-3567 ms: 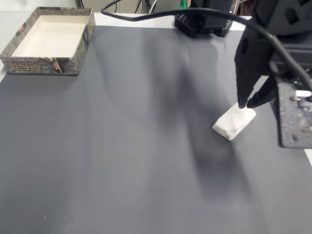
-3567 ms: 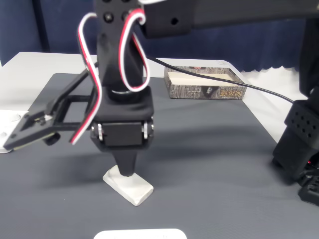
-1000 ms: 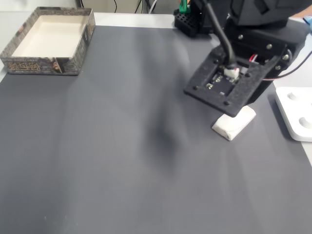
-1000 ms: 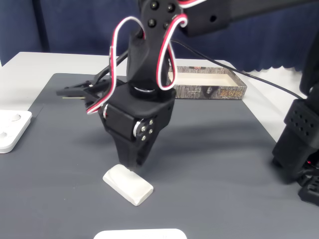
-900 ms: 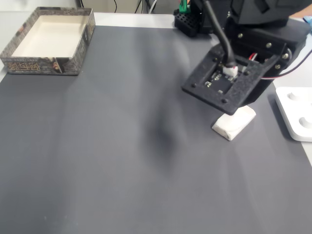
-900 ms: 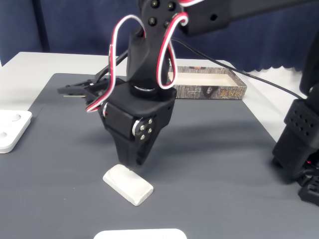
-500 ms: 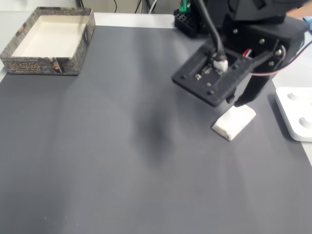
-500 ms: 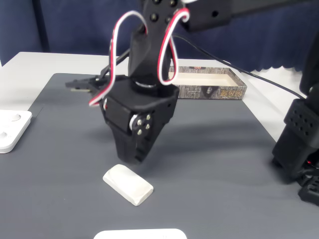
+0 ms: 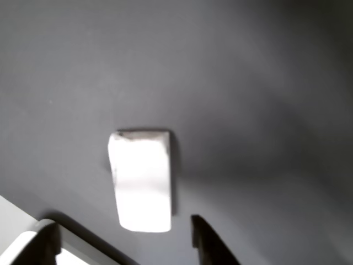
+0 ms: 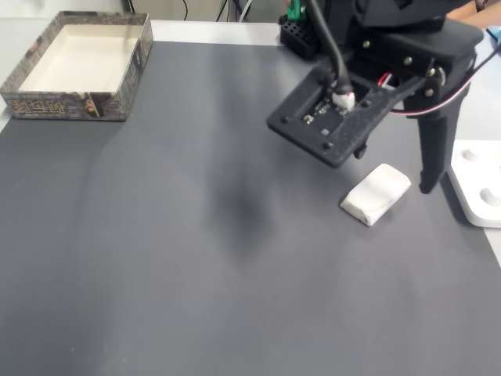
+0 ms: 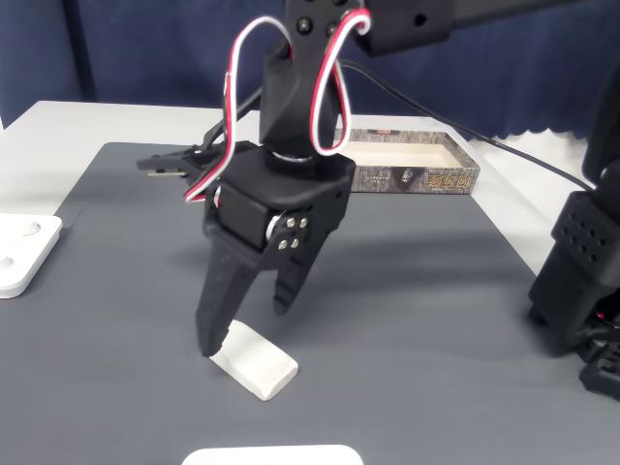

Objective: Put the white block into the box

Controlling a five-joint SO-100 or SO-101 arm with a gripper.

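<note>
The white block (image 10: 376, 194) lies flat on the dark grey mat, right of centre in a fixed view, and low in the other fixed view (image 11: 258, 365). My gripper (image 10: 393, 170) hangs just above it, open, with one finger on each side of the block and nothing held (image 11: 244, 329). In the other view the block (image 9: 140, 179) sits ahead of the gripper (image 9: 127, 248), whose dark fingertips (image 9: 205, 243) show at the bottom edge. The box (image 10: 63, 104), with a cream inside and a speckled rim, stands at the far left corner of the mat, far from the block (image 11: 417, 179).
A white device (image 10: 477, 184) rests off the mat's right edge, close to the block and the outer finger (image 11: 24, 254). The arm's black base (image 11: 581, 281) stands at the mat's far side. Another white object (image 11: 271, 455) peeks in at the bottom edge.
The gripper has gone from shut with its tip at the block to open, its fingers now spread on either side of the block. The block has not moved.
</note>
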